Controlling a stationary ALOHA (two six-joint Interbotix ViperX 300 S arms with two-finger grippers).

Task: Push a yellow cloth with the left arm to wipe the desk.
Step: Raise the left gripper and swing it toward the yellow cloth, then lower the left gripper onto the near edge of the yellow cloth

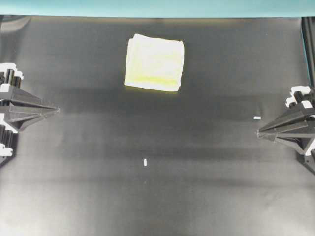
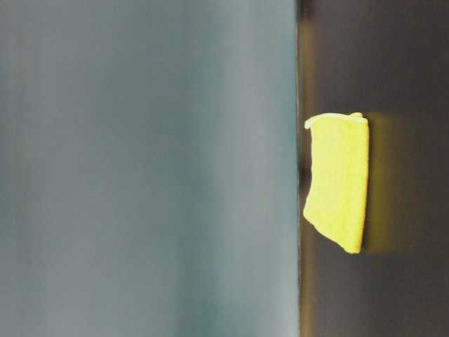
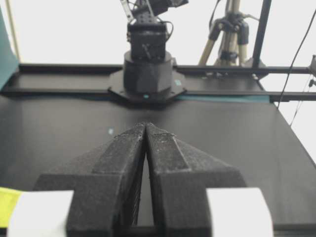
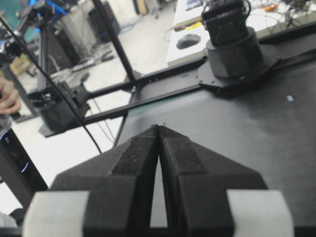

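We see a wide matte-black desk (image 1: pixel 157 187) filling the overhead view, with a teal strip (image 1: pixel 157 7) running along its far edge. Next in size is the yellow cloth (image 1: pixel 155 62), folded roughly square, lying flat on the far half of the desk, slightly left of centre and near the teal strip; nothing touches it. In the table-level view the yellow cloth shows as a bright folded shape against the dark surface.

At the left edge we find the left arm's gripper (image 1: pixel 55 109), a black wedge pointing inward, its jaws pressed together on nothing, well apart from the cloth. At the right edge sits the right gripper (image 1: pixel 259 132), also pressed together and holding nothing. Smallest are two tiny white marks (image 1: pixel 145 162), one near the middle, one beside the right gripper.
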